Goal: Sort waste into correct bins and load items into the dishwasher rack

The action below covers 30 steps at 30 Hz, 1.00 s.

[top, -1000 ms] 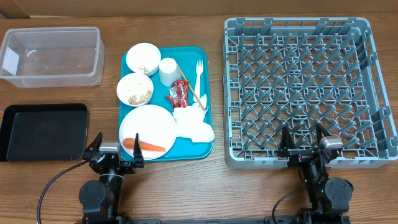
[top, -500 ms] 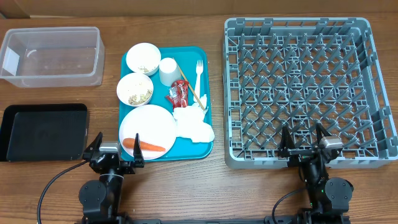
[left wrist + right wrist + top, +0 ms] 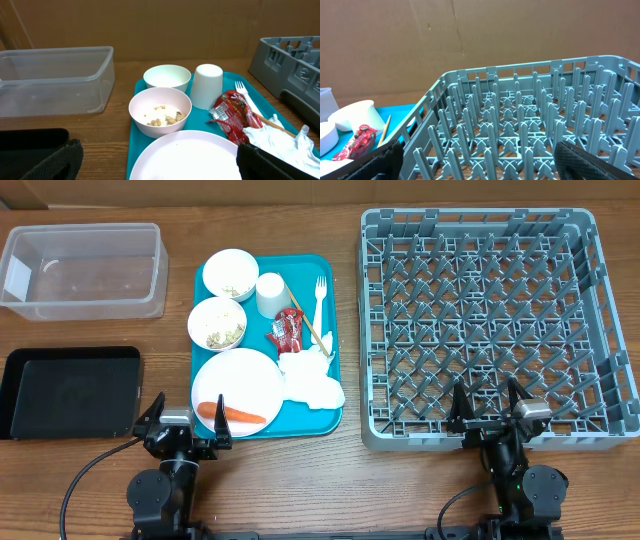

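Carrot (image 3: pixel 240 416): where is it seen?
On the round plate (image 3: pixel 240 375), at the near end of the teal tray (image 3: pixel 300 270). The red wrapper (image 3: pixel 287 328) and white napkin (image 3: pixel 315 385) are laid just beside the plate, and grainy scraps (image 3: pixel 225 335) are held in two bowls (image 3: pixel 196 320).
And the bins, the rack?
The clear tub (image 3: pixel 80 270) and black tray (image 3: pixel 70 392) are set to the left, the grey rack (image 3: pixel 478 220) to the right.
How are the pincers held?
The left gripper (image 3: pixel 188 408) and right gripper (image 3: pixel 487 395) are both spread wide, and nothing is pinched.

Wooden table (image 3: pixel 340 480): clear tub (image 3: pixel 80 306), black tray (image 3: pixel 70 395), teal tray (image 3: pixel 300 423), grey rack (image 3: pixel 470 216).
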Each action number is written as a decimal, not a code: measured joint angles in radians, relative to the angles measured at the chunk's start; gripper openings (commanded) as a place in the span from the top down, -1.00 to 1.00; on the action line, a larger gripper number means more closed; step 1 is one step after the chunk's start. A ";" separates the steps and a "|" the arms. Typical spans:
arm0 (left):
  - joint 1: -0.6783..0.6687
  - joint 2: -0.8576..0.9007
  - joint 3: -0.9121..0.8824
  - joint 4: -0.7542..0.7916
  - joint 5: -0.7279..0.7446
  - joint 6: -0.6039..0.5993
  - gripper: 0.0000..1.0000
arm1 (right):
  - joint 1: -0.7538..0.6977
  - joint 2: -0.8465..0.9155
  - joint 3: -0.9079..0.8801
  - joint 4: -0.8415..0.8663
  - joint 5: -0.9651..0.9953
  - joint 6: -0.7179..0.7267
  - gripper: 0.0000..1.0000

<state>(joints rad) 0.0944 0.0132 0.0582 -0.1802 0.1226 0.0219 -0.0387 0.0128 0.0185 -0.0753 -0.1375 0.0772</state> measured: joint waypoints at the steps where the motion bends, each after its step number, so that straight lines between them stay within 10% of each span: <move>1: 0.000 0.000 0.000 0.000 0.000 0.000 -1.00 | 0.000 0.000 0.000 -0.001 0.000 0.000 -0.99; 21: 0.000 0.000 -0.002 0.235 0.355 -0.157 -1.00 | 0.000 0.000 0.000 0.000 0.000 0.000 -1.00; 30: 0.000 0.010 0.075 0.063 0.412 -0.177 -1.00 | 0.000 0.000 0.000 -0.001 -0.001 0.000 -1.00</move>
<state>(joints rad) 0.0944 0.0231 0.1333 -0.1177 0.5346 -0.1547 -0.0387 0.0128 0.0185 -0.0761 -0.1383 0.0772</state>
